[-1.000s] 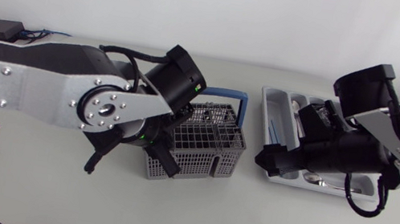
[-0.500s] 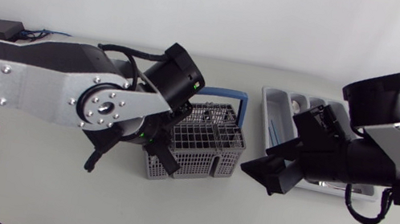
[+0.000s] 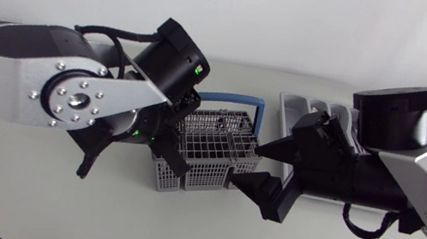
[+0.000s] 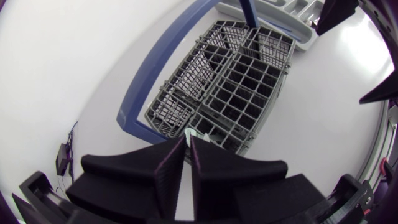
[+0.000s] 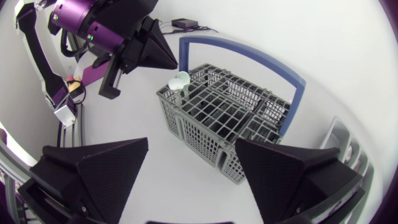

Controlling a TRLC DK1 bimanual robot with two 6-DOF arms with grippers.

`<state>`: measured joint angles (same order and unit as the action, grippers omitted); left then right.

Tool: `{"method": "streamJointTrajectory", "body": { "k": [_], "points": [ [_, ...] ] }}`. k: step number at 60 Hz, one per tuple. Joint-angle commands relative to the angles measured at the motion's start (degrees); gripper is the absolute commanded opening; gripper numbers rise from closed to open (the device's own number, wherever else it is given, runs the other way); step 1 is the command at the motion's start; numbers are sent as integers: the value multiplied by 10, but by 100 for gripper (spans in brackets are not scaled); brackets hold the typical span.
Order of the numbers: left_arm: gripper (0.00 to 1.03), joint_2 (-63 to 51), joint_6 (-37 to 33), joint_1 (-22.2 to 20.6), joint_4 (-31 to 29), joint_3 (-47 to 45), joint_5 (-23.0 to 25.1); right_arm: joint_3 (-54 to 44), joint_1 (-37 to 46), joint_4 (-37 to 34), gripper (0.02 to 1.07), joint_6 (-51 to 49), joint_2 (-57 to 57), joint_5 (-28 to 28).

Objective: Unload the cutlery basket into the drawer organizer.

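Right gripper (image 5: 193,177) is spread wide, its 2 broad black wedge fingers (image 5: 93,171) far apart with nothing between them. It hangs just beside a long side of the grey plastic lattice cutlery basket (image 5: 217,118). In the head view this gripper (image 3: 253,168) is at the basket's (image 3: 208,149) side nearest the pale grey plastic drawer organizer (image 3: 292,107), and the right arm (image 3: 378,177) covers most of that tray, so its contents cannot be made out. The organizer (image 4: 292,18) lies just beside the basket (image 4: 230,93) on the white table (image 3: 194,238).

The left gripper (image 4: 186,146) has its 2 fingers drawn almost together, with only a thin slit between them, and it holds nothing. It is poised over 1 corner of the basket, at the end away from the organizer. The right wrist view shows it (image 5: 171,62) as a single dark wedge pointing down at that corner. Just below its tips a pale rounded utensil end (image 5: 181,79) stands upright in the corner compartment; whether it is a spoon cannot be told, nor whether the fingers touch it. From the left wrist it shows as a small pale patch (image 4: 194,132) just ahead of the fingertips.

The basket's blue hoop handle (image 5: 249,56) leans out on the side away from the right gripper.
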<state>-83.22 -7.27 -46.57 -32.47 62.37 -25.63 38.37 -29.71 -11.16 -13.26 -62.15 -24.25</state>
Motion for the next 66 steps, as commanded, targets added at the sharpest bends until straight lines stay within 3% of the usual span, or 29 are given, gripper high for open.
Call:
{"method": "streamJointTrajectory", "body": {
  "k": [1, 13, 22, 31, 55, 66],
  "points": [
    [20, 19, 7, -3, 1, -6, -4, -23, -11, 23, 103, -8, -3, -4],
    [21, 13, 2, -9, 2, -20, -4, -25, -12, 32, 103, -12, -7, -4],
    [49, 3, 2, -17, 5, -25, -10, -30, -12, 32, 103, -19, -10, -4],
    [60, -3, 3, -18, 5, -23, -17, -33, -12, 32, 103, -19, -12, -4],
    [59, -27, 5, -17, 5, -21, -21, -41, -39, 38, 103, -30, -12, -2],
    [41, -38, 6, -17, 11, -19, -21, -47, -39, 46, 103, -30, -21, -1]
  ]
}}
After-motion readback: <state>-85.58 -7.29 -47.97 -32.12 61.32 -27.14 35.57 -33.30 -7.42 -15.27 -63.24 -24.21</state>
